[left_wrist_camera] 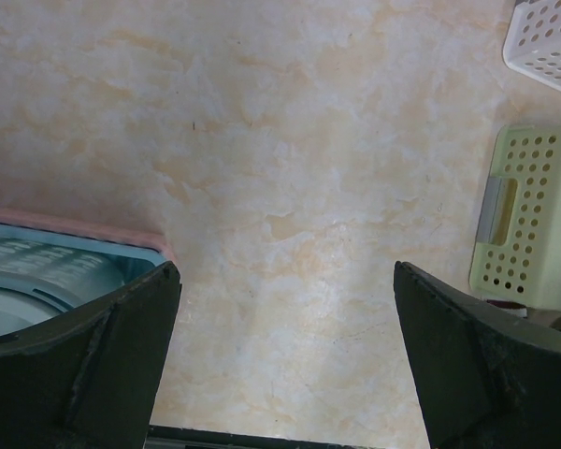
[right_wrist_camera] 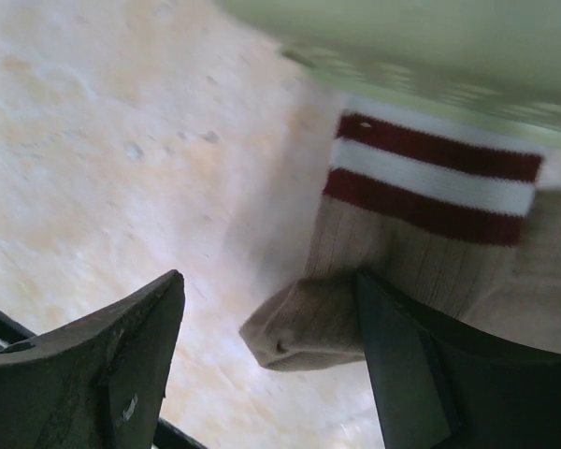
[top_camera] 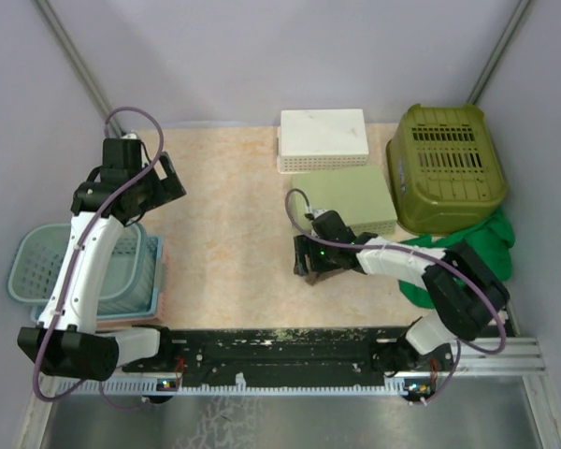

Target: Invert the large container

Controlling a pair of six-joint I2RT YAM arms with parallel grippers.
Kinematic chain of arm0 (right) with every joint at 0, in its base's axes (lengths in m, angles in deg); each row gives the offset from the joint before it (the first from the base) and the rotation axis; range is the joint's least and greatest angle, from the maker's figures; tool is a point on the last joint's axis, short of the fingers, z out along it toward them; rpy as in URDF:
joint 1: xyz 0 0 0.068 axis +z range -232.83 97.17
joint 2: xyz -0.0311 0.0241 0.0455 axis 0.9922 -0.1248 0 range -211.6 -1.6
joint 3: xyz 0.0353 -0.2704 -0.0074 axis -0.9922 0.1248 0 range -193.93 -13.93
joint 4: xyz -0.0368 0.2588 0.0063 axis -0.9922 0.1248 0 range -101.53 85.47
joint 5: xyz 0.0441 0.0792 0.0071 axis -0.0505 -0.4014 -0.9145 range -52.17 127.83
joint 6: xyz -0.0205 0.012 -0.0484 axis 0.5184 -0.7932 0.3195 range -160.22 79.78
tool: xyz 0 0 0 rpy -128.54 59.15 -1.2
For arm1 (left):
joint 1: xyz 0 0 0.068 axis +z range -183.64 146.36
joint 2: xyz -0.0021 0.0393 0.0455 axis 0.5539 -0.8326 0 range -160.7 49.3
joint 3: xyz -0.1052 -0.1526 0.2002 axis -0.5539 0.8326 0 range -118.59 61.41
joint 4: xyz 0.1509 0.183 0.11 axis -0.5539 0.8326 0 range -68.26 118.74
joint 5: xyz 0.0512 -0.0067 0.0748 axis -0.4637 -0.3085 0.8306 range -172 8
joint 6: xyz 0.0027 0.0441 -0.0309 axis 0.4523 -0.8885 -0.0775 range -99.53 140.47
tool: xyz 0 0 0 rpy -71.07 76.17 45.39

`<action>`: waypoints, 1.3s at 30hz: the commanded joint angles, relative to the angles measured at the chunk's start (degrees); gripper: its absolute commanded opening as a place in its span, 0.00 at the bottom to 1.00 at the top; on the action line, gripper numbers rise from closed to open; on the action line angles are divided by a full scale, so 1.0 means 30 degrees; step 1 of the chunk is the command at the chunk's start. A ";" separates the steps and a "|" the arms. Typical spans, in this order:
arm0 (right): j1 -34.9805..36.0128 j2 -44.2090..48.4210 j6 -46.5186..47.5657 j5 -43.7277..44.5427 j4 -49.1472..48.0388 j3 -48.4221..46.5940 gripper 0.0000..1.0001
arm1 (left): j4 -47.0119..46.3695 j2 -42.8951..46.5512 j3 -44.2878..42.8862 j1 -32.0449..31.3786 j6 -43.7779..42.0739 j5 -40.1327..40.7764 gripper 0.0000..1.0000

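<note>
The large olive-green basket stands at the back right with its slotted bottom facing up. My right gripper is far from it, low over the table in the middle, and open. In the right wrist view its jaws stand apart, with the toe of a beige sock with red and white stripes lying between them against the right finger. My left gripper is open and empty, raised over the left of the table; its wrist view shows bare table between the fingers.
A light green perforated container lies just behind the right gripper, with a white one behind it. A blue basket sits on a pink tray at the left. A green cloth lies at the right edge.
</note>
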 commanded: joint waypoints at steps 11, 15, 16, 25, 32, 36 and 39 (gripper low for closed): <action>-0.1614 0.6468 -0.1378 0.4022 0.8434 0.0301 0.75 | -0.0189 0.0078 0.0365 0.0217 -0.0263 0.0574 0.99; -0.1613 0.7952 -0.1165 0.3294 0.6861 -0.0686 0.75 | 0.0381 0.0172 -0.0187 0.0277 -0.0168 0.1255 0.99; -0.1615 0.8233 -0.1136 0.3153 0.6519 -0.0833 0.75 | 0.0626 0.0228 -0.0359 0.0300 -0.0086 0.1617 0.99; -0.1615 0.7901 -0.1041 0.3492 0.4508 -0.2164 0.75 | 0.1385 0.0444 0.0348 0.1250 0.1890 0.4234 0.98; -0.1598 0.7580 -0.0936 0.3119 0.3942 -0.2077 0.75 | 0.1244 0.1805 0.1930 0.1283 0.3582 0.6477 0.93; -0.1615 0.7312 -0.0802 0.3054 0.3966 -0.1979 0.75 | 0.1581 0.1942 0.3030 0.1321 0.4268 0.7179 0.92; -0.1615 0.7225 -0.0792 0.2955 0.3813 -0.1859 0.75 | 0.0939 0.2040 0.3896 0.1316 0.4072 0.6764 0.93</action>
